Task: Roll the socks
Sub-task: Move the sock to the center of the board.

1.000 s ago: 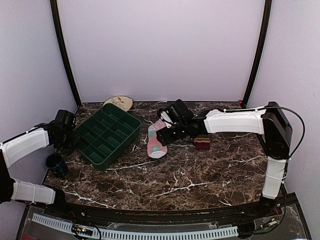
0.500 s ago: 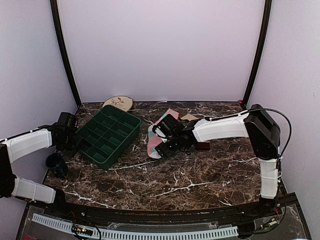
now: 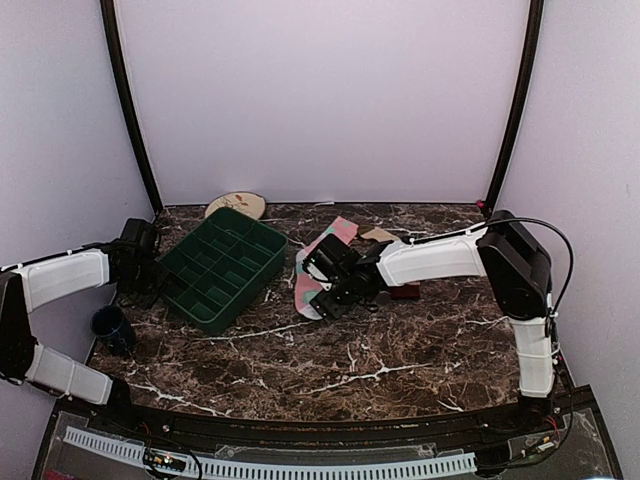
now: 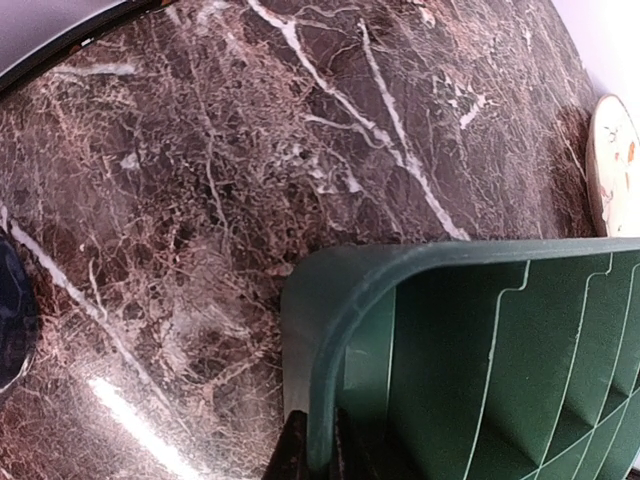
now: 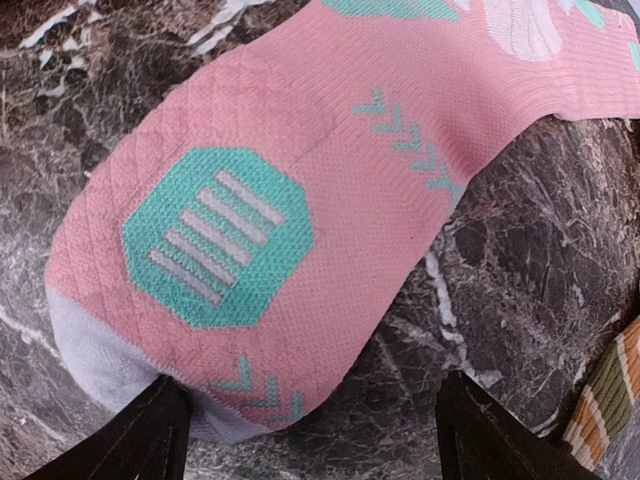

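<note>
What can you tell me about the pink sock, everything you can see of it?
The pink sock looks like knitted fabric, with a teal eight-sided patch crossed by pale bars, small teal arrow marks and a pale grey toe. It lies flat and unrolled on the marble table. The right gripper is open, its fingers either side of the toe. Whether they touch it is unclear.

We see a brown marble table (image 3: 400,350) carrying a green tray (image 3: 250,292) on its left side, a blue cup (image 3: 110,325) near the left edge and a pale round plate (image 3: 237,205) at the back. A pink sock (image 3: 303,285) lies flat mid-table, with what may be a striped sock (image 5: 610,390) just beside it.
</note>
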Controlling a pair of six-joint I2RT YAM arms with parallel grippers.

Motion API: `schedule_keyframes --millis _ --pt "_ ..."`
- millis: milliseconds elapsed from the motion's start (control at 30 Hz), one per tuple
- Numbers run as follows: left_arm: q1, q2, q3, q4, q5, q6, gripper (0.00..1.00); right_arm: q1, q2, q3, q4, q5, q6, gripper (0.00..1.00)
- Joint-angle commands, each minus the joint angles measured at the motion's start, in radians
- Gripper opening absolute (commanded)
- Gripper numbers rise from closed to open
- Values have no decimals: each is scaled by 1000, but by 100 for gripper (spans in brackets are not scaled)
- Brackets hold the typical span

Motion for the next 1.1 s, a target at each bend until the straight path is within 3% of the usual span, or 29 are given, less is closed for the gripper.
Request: schedule_keyframes --millis 0,467,1067 --pt "-2 -28 41 50 28 9 0 43 -8 -25 -84 2 20 82" --pt "-9 -17 81 32 91 106 0 226 -82 -42 -203 -31 188 83" --pt "-22 29 81 53 147 156 0 402 -56 55 -282 -63 368 83"
